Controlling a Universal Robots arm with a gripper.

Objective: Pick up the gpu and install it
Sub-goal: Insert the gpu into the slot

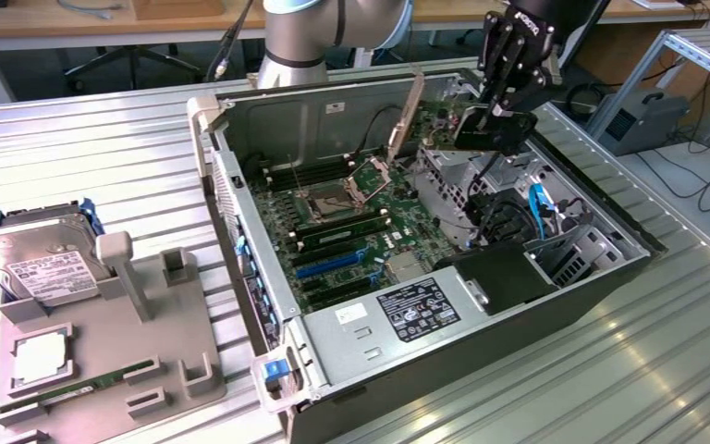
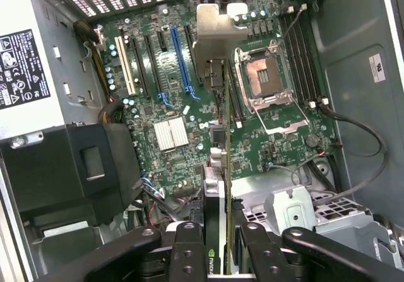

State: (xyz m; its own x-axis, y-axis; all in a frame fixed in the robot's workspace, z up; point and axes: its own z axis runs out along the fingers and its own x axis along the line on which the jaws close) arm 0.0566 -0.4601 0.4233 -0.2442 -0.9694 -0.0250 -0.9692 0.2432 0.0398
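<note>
Left: the grey holder (image 1: 127,361) carries the hard drive (image 1: 41,264).

Centre: the open computer case (image 1: 222,157) exposes the motherboard (image 1: 386,211). Its blue expansion slots (image 1: 328,266) stand empty.

Right, far side: the gripper (image 1: 499,113) has its jaws clamped on the gpu (image 1: 494,134). The card hangs above the drive cage (image 1: 454,180) and appears clear of the board.

Assessment: pick-up is complete. The card is not yet seated in any slot, so installation is outstanding.

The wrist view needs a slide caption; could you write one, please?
Black pincer holds the thin black gpu card edge-on above the green motherboard.
</note>
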